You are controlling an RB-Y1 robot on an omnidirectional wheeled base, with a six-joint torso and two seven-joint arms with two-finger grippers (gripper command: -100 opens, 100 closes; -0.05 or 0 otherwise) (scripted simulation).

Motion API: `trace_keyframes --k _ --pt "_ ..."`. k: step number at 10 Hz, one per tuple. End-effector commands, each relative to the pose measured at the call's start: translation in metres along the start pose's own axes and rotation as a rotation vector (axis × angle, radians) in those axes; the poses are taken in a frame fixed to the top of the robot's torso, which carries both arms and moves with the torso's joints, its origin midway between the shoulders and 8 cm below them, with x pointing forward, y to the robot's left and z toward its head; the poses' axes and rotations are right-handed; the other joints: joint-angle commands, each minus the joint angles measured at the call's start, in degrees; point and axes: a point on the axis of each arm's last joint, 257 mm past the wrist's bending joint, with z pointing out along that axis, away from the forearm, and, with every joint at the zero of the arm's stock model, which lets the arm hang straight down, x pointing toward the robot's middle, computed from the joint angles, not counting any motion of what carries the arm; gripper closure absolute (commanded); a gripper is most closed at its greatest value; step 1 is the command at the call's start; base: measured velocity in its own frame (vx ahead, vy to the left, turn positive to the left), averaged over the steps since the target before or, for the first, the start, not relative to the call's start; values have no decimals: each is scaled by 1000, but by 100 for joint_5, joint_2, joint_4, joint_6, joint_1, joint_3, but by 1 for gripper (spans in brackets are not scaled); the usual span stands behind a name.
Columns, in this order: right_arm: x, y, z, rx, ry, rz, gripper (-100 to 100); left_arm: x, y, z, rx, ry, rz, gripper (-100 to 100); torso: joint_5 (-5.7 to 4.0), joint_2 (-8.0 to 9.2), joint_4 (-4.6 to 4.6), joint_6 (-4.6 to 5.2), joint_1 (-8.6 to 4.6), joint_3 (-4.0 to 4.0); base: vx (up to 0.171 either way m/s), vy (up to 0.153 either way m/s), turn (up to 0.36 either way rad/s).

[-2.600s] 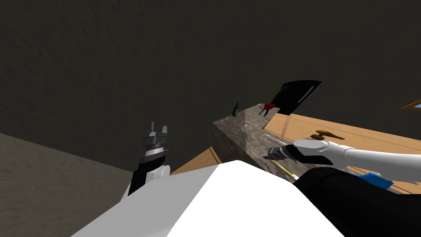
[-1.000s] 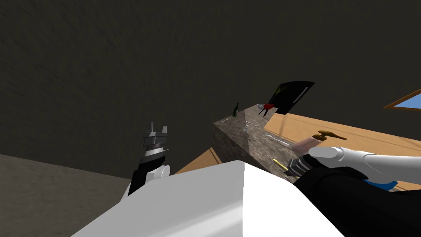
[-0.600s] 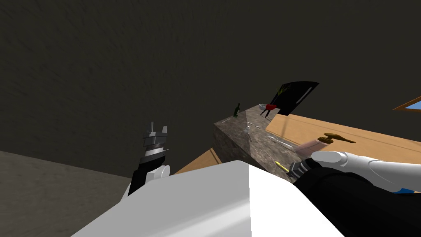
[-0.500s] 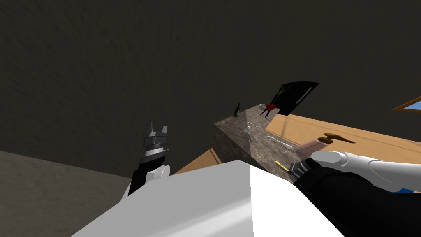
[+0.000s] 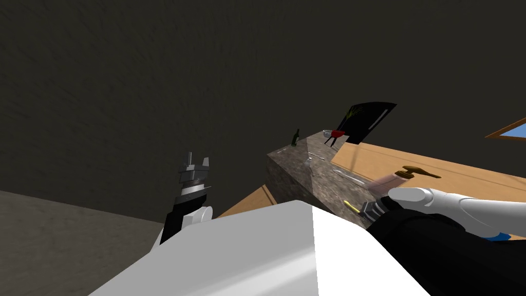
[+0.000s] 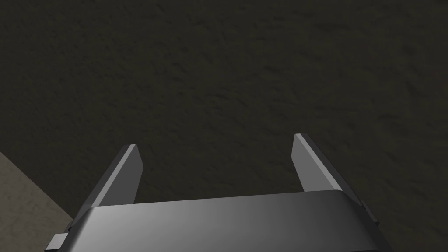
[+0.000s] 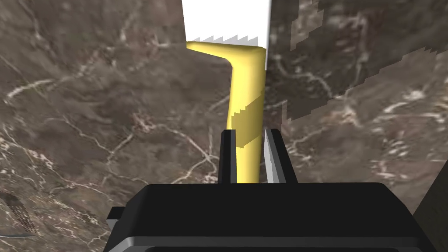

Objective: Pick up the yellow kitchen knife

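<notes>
1. Head view showed the dark marbled counter point(image 5: 303, 169) running away ahead. The yellow kitchen knife point(image 5: 351, 206) lay on its near end, to our right.
2. Our left gripper point(image 5: 198, 160) hung raised, well apart to the left. Its fingers were spread wide with nothing between them.
3. Our right gripper point(image 7: 247, 131) was low over the counter. Its two fingers point(image 7: 227, 153) were drawn in close and stood either side of the knife's yellow handle point(image 7: 247, 87).
4. We judged the knife light and stiff. Its handle looked smooth and rounded, so it could swivel or slide between such thin fingers.
5. The handle seemed the right place to hold. A grip nearer the bend would sit closer to the balance and should droop less on lifting.
6. We took the white part point(image 7: 225, 19) beyond the bend for the blade. It was best left untouched.
</notes>
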Motion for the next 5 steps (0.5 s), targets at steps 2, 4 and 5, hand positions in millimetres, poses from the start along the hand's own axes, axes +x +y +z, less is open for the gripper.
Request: trace_keyframes --k 2,4,5 --pt "-14 -6 -12 0 -1 -12 100 0 0 0 0 0 0 0 0 5 1 2 3 3 -26 11 -76" --pt "-17 -7 -13 1 -1 -18 100 0 0 0 0 0 0 0 1 9 2 0 6 5 -21 8 -39" --pt "-18 -7 -13 0 -1 -16 0 0 0 0 0 0 0 0 -3 5 1 1 2 3 0 0 0"
